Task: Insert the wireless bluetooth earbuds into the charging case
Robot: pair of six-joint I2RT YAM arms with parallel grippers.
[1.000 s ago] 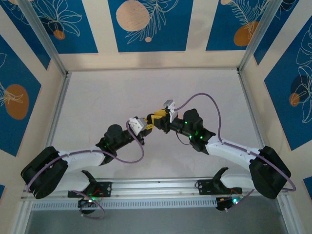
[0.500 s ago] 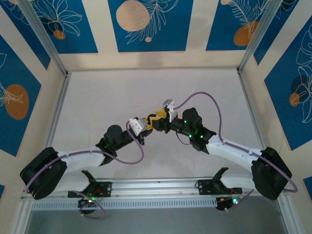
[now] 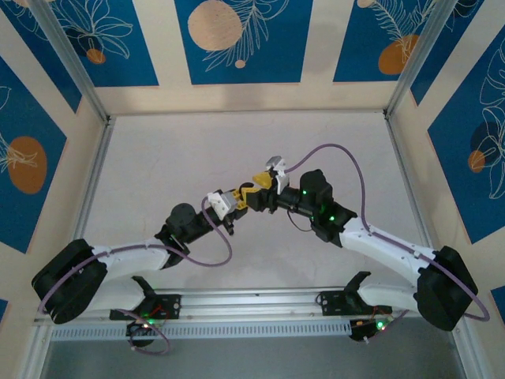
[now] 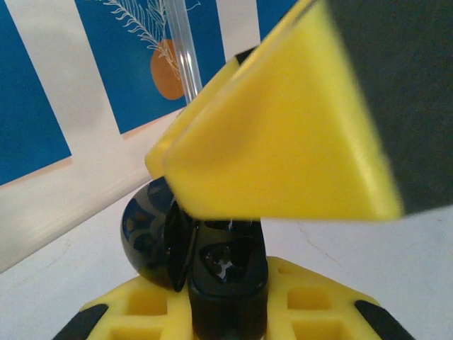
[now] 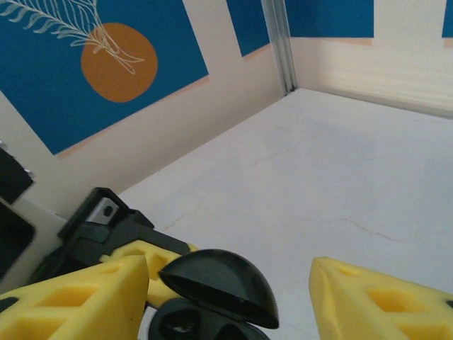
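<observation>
At the middle of the white table (image 3: pixel 158 158), we see the left gripper (image 3: pixel 236 204) pinching the black charging case (image 4: pixel 225 283), its lid (image 5: pixel 216 280) hinged open. The right gripper (image 3: pixel 254 195) hangs spread, its fingers (image 5: pixel 368 297) on either side of the case. One of those yellow fingers blocks much of the left wrist view. We cannot tell where the earbuds are. Open tabletop lies all around, with the walls (image 3: pixel 245 95) well apart.
</observation>
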